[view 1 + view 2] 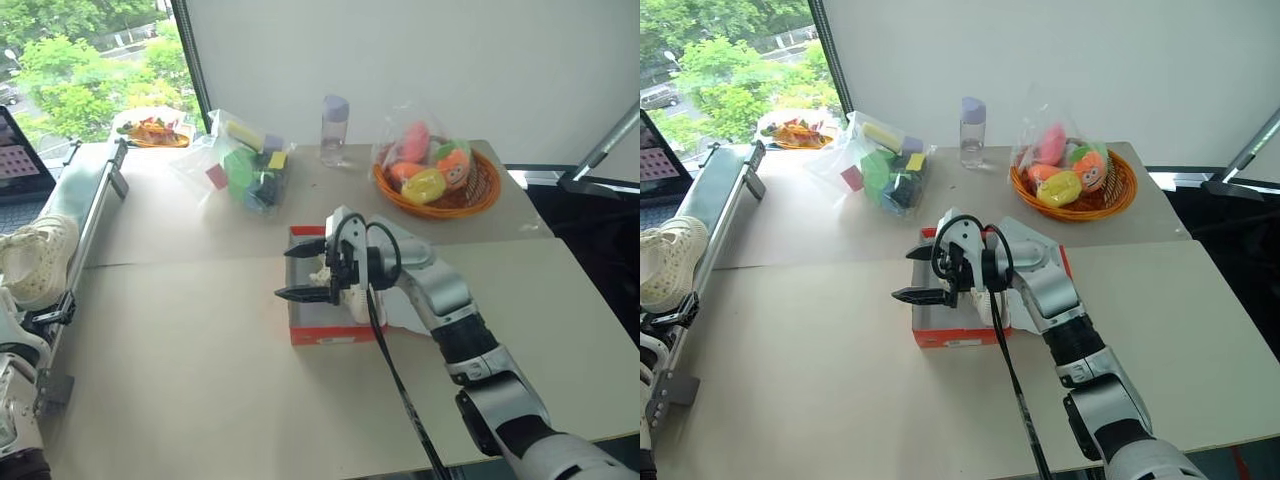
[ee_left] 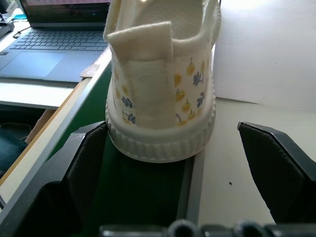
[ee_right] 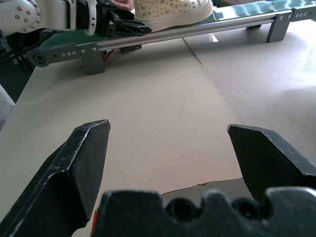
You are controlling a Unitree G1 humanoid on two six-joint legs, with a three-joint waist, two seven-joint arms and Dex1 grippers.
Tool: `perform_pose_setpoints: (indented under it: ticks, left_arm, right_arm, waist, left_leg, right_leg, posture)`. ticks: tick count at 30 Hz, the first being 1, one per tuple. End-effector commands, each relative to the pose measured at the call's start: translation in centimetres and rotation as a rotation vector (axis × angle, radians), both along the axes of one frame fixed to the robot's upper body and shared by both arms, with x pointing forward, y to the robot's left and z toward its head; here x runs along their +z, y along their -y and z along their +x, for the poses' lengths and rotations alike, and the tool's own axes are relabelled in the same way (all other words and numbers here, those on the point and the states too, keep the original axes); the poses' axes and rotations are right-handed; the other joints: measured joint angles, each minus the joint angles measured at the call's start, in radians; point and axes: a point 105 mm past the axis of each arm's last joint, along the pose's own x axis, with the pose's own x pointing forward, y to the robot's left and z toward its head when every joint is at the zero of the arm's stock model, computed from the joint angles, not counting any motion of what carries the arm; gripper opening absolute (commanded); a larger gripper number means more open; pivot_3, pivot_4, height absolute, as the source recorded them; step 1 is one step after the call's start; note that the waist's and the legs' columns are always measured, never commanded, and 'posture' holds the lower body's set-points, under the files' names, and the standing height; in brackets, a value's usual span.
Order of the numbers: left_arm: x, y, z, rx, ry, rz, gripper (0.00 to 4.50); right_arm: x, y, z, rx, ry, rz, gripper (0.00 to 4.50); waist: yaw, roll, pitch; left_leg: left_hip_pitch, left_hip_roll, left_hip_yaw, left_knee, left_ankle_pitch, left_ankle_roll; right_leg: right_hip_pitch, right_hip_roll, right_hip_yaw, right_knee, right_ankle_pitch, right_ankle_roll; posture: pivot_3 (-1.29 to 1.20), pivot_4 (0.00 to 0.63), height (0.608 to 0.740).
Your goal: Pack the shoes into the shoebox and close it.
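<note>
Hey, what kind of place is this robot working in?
Probably an office or lab set up for robot trials: a laptop beside a small conveyor belt, a plain table of props, and a window onto trees.

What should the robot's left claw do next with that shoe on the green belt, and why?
Probably ease the left claw forward and close it on the shoe's heel. Its fingers stand open on either side of the heel, not touching it. One shoe seems to lie in the shoebox already, under the open right claw, so this one likely goes next.
</note>
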Motion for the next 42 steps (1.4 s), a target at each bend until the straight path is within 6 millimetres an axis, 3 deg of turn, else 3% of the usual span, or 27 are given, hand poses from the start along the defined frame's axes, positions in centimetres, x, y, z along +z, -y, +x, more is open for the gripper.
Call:
perform_pose_setpoints:
  ticks: [1, 2, 8, 12, 15, 18, 20, 25, 29, 37, 42]
  left_arm:
    - [-0.6, -0.5, 0.0, 0.032, -0.029, -0.021, 4.50]
    - [-1.2, -0.5, -0.1, 0.036, -0.044, -0.044, 4.50]
    - [-1.1, 0.1, 0.2, 0.025, -0.012, -0.065, 3.08]
    - [0.1, 0.8, 0.7, -0.003, 0.025, -0.035, 2.94]
    - [2.2, 2.2, 1.7, -0.058, 0.074, 0.039, 2.92]
    - [5.7, 6.1, 3.6, -0.211, 0.179, 0.064, 2.92]
    - [7.0, 9.1, 4.6, -0.308, 0.210, 0.065, 2.92]
    - [8.5, 15.3, 6.1, -0.488, 0.227, 0.086, 2.92]
    - [9.3, 21.7, 7.2, -0.668, 0.248, 0.064, 2.92]
    - [9.8, 29.7, 7.3, -0.878, 0.269, -0.015, 2.92]
    - [8.7, 32.1, 7.0, -0.958, 0.238, -0.025, 2.92]
  right_arm:
    - [1.4, -0.1, -0.3, 0.012, 0.053, 0.020, 4.49]
    - [1.5, 0.0, -0.3, 0.011, 0.055, 0.018, 4.49]
    - [1.5, 0.0, -0.2, 0.008, 0.061, 0.010, 4.50]
    - [1.4, 0.0, -0.2, 0.011, 0.061, 0.008, 4.50]
    - [1.5, -0.1, -0.2, 0.009, 0.055, 0.016, 4.50]
    - [3.1, 0.0, 0.2, -0.017, -0.034, 0.117, 4.50]
    - [4.2, 0.4, 1.3, -0.080, -0.128, 0.181, 4.50]
    - [6.0, 1.6, 4.2, -0.260, -0.343, 0.306, 4.50]
    - [7.0, 2.5, 6.2, -0.395, -0.556, 0.425, 4.50]
    - [6.6, 3.2, 7.0, -0.501, -0.730, 0.495, 4.50]
    - [7.0, 3.7, 7.2, -0.522, -0.739, 0.528, 4.50]
  waist:
    - [0.001, 0.000, 0.000]
    - [0.001, 0.000, 0.000]
    - [0.005, 0.002, -0.001]
    - [0.013, 0.002, -0.001]
    - [0.023, 0.001, -0.001]
    - [0.031, -0.001, -0.002]
    - [0.032, -0.003, -0.002]
    - [0.019, -0.003, -0.002]
    - [0.012, -0.003, -0.002]
    - [0.010, -0.003, -0.002]
    - [0.009, -0.003, -0.002]
  left_leg:
    - [0.000, 0.000, 0.000, 0.000, 0.000, 0.000]
    - [0.000, 0.000, 0.000, 0.000, 0.000, 0.000]
    - [0.002, 0.000, 0.000, 0.000, 0.000, 0.000]
    - [0.002, 0.000, 0.000, 0.000, 0.001, -0.002]
    - [0.002, 0.000, 0.000, 0.000, 0.002, -0.003]
    - [0.000, 0.000, 0.000, 0.000, 0.003, -0.004]
    - [-0.001, 0.000, -0.001, 0.001, 0.004, -0.005]
    - [-0.001, 0.000, -0.001, 0.001, 0.004, -0.004]
    - [-0.002, 0.001, -0.001, 0.000, 0.004, -0.004]
    - [-0.005, 0.000, -0.002, 0.000, 0.005, -0.003]
    - [-0.006, 0.000, -0.002, 0.000, 0.005, -0.003]
  right_leg:
    - [0.000, 0.000, 0.000, 0.000, 0.000, 0.000]
    - [0.000, 0.000, 0.000, 0.000, 0.000, 0.000]
    - [0.001, 0.000, 0.000, 0.001, 0.000, 0.000]
    - [0.001, 0.000, 0.000, 0.001, 0.001, -0.002]
    - [0.001, 0.000, -0.001, 0.001, 0.001, -0.002]
    - [0.001, 0.000, -0.002, 0.001, 0.002, -0.002]
    - [0.001, 0.000, -0.002, 0.001, 0.003, -0.001]
    - [0.000, 0.000, -0.002, 0.000, 0.004, -0.002]
    - [0.000, 0.001, -0.001, 0.000, 0.004, -0.002]
    - [-0.002, 0.002, 0.000, -0.001, 0.004, -0.001]
    - [-0.002, 0.002, 0.000, -0.001, 0.004, 0.000]
  posture:
    - [0.00, 0.150, 0.740]
    - [0.00, 0.150, 0.740]
    - [0.00, 0.150, 0.740]
    - [0.00, 0.150, 0.740]
    - [0.00, 0.150, 0.740]
    - [0.00, 0.150, 0.740]
    - [0.00, 0.150, 0.740]
    - [0.00, 0.150, 0.740]
    - [0.00, 0.150, 0.740]
    - [0.00, 0.150, 0.740]
    - [0.00, 0.150, 0.740]
